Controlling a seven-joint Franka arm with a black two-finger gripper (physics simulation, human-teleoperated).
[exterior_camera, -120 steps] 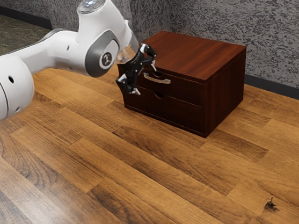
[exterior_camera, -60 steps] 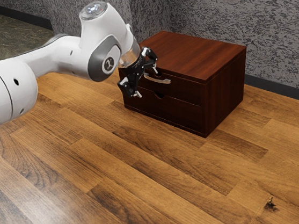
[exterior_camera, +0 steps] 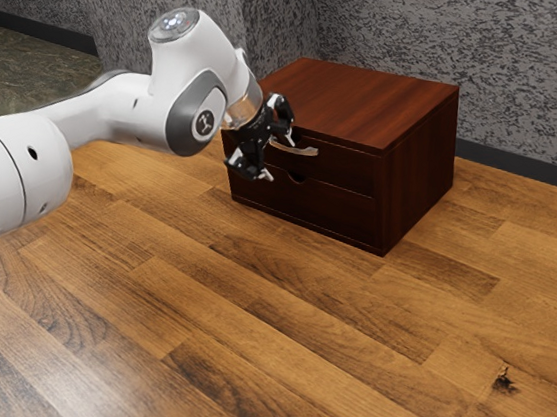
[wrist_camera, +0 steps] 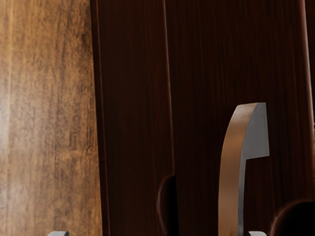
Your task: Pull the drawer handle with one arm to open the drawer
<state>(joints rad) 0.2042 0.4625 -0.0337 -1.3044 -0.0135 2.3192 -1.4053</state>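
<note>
**Approach to the handle, drawer not yet moved.** The white Franka arm (exterior_camera: pixel 117 120) reaches in from the exterior view's left toward a dark red-brown two-drawer cabinet (exterior_camera: pixel 371 103) that stands on the wood-plank surface (exterior_camera: pixel 292 351). The black gripper (exterior_camera: pixel 266 139) is at the front of the upper drawer (exterior_camera: pixel 339 163), over the end of the curved metal handle (exterior_camera: pixel 298 149) on the exterior view's left.

*Change.* Over the last second the arm has carried the gripper toward the exterior view's right. It started just off the cabinet's front corner and is now level with the handle, covering its near end.

*Tool state.* The fingers (exterior_camera: pixel 253 170) are spread wide, one above the handle and one below it. They do not appear to be pressing on anything.

*Wrist view.* The handle (wrist_camera: pixel 238 162) is close ahead of the hand, arching off the drawer front. The finger recess (wrist_camera: pixel 167 204) of the lower drawer (exterior_camera: pixel 329 206) is beside it.

*Task state.* The upper drawer front looks flush with the cabinet, so the drawer is judged to be shut. The approach looks nearly complete. Next would probably be a short further advance, closing on the bar, then a straight pull away from the cabinet.

*Risk.* The gripper sits at the handle's end, not its middle, so the grasp might slip off the curved bar.
</note>
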